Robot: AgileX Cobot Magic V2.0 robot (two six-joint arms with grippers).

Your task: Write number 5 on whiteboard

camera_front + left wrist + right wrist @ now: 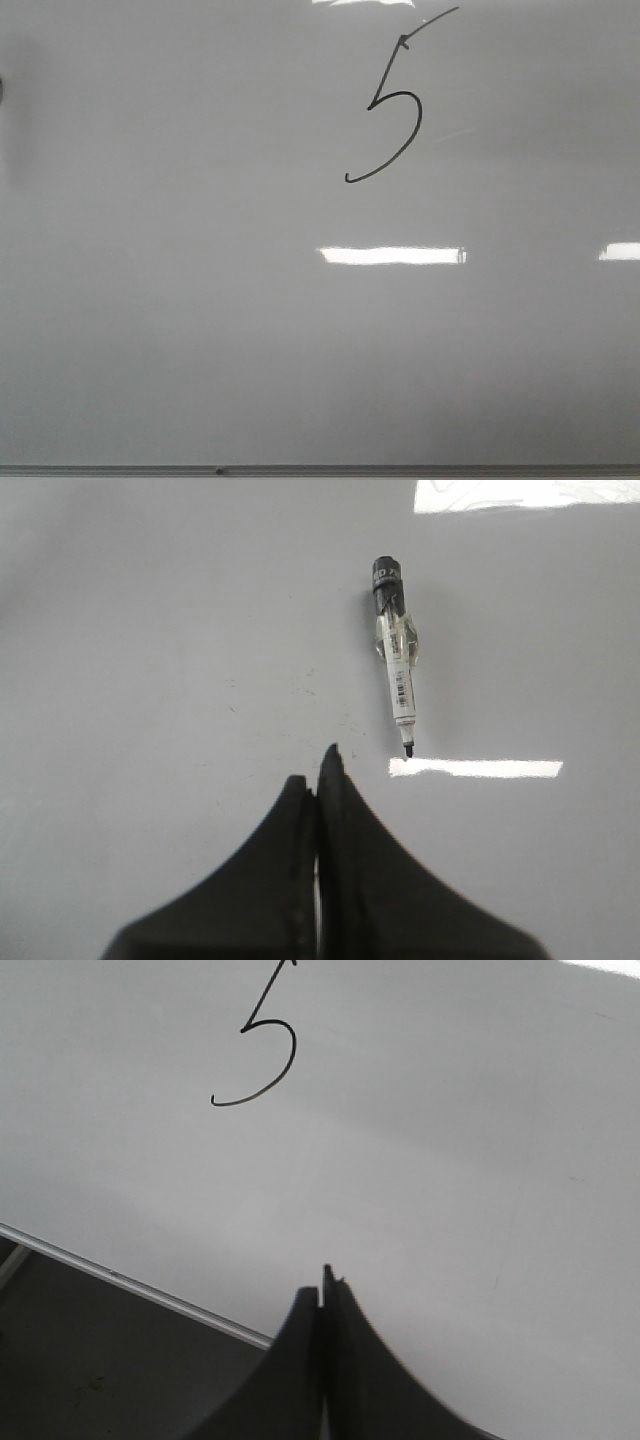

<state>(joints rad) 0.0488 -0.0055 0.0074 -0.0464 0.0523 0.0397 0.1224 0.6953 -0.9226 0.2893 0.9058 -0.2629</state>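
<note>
A thin black hand-drawn number 5 [388, 115] stands in the upper middle of the whiteboard [200, 330] in the front view. It also shows in the right wrist view [262, 1055], far from my right gripper [324, 1282], which is shut and empty above the board's near edge. A marker [395, 650] with a black cap end and clear barrel lies on the board in the left wrist view, tip towards my left gripper [318, 770]. The left gripper is shut and empty, a short way from the marker's tip. Neither gripper shows in the front view.
The board's thin grey metal edge [320, 469] runs along the bottom of the front view and also shows in the right wrist view [130, 1285], with a dark surface [90, 1360] beyond it. Bright light reflections [392, 255] lie on the board.
</note>
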